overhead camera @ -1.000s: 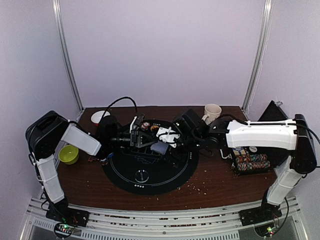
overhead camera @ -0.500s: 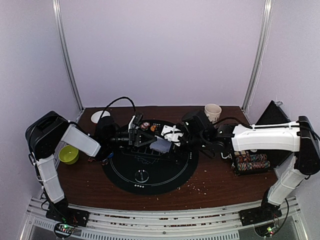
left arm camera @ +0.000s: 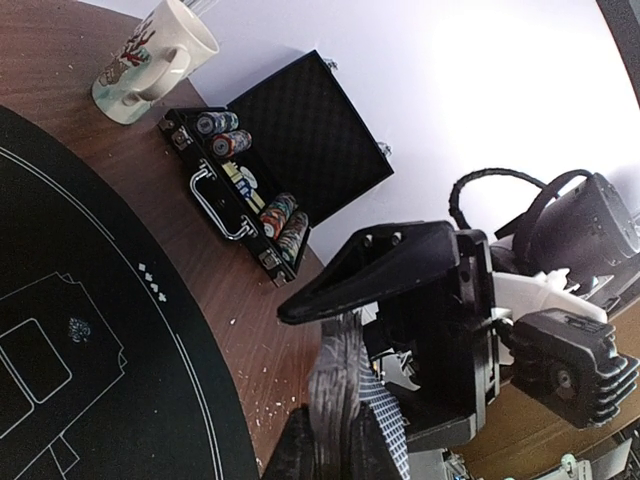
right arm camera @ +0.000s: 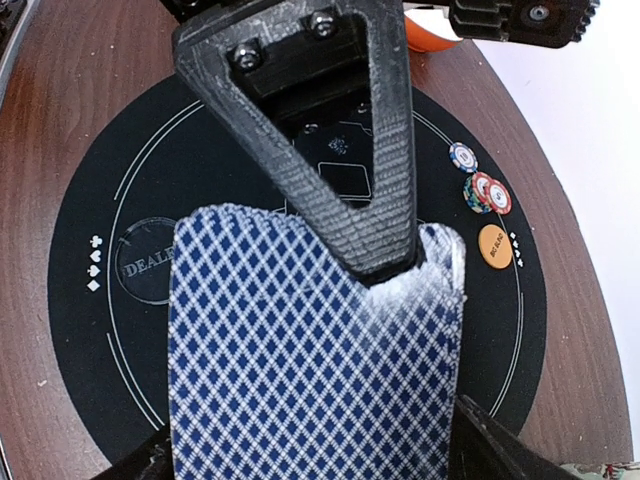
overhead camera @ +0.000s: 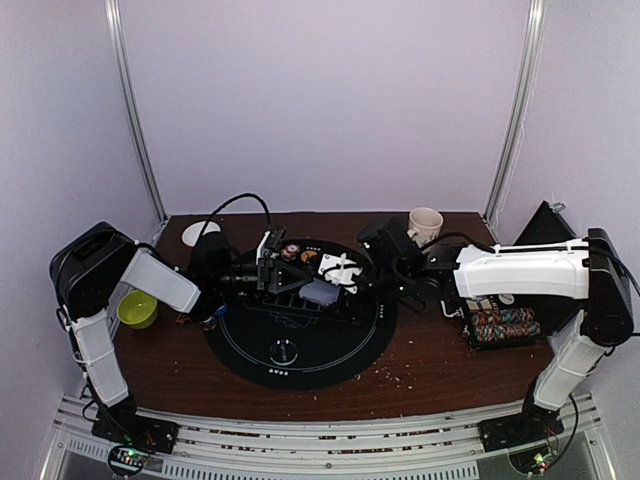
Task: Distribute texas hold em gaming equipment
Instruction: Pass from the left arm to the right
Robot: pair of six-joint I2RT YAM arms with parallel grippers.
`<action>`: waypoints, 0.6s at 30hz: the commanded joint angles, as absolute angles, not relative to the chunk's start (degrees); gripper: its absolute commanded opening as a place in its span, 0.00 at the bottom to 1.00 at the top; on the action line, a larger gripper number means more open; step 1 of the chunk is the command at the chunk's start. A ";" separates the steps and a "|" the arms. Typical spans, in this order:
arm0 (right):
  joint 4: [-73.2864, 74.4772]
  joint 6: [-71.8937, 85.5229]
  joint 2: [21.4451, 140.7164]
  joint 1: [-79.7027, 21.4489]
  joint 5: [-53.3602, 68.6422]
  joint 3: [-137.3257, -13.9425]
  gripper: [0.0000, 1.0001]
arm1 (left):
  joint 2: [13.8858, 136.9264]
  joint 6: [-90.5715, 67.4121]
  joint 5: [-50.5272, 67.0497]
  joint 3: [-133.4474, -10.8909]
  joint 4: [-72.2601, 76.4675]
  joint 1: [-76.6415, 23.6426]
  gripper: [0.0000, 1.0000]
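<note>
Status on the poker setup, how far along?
Done: three striped chips and an orange disc lie on the mat's edge. In hand: left gripper clamps the card deck over the mat; right gripper flanks it, grip unclear. Left: no dealt cards visible; chip stacks sit in the case.

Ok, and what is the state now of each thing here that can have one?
Deck of blue-and-white diamond-backed playing cards, held in the air above the round black poker mat.
Left hand, shut on the deck.
Right hand, fingers on either side of the deck; grip not clear.
Black hinged chip case, open, striped chips inside.
Cream ceramic mug, upright.
</note>
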State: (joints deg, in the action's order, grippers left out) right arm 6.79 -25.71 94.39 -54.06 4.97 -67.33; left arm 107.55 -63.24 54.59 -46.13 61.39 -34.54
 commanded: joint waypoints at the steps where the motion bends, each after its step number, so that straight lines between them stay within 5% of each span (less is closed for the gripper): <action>1: 8.52 -25.95 95.35 -53.69 5.14 -69.26 0.79 | 105.96 -62.18 55.37 -47.01 63.06 -34.35 0.00; 10: 8.23 -25.66 95.27 -53.75 4.73 -70.06 0.55 | 106.30 -61.88 55.19 -46.85 62.93 -34.30 0.00; 15: 9.24 -25.53 95.01 -53.82 4.90 -70.89 0.50 | 106.08 -59.60 54.66 -47.08 60.47 -34.28 0.00; 18: 10.16 -25.58 95.05 -53.86 4.94 -71.10 0.49 | 105.22 -55.47 54.05 -48.14 55.39 -34.29 0.25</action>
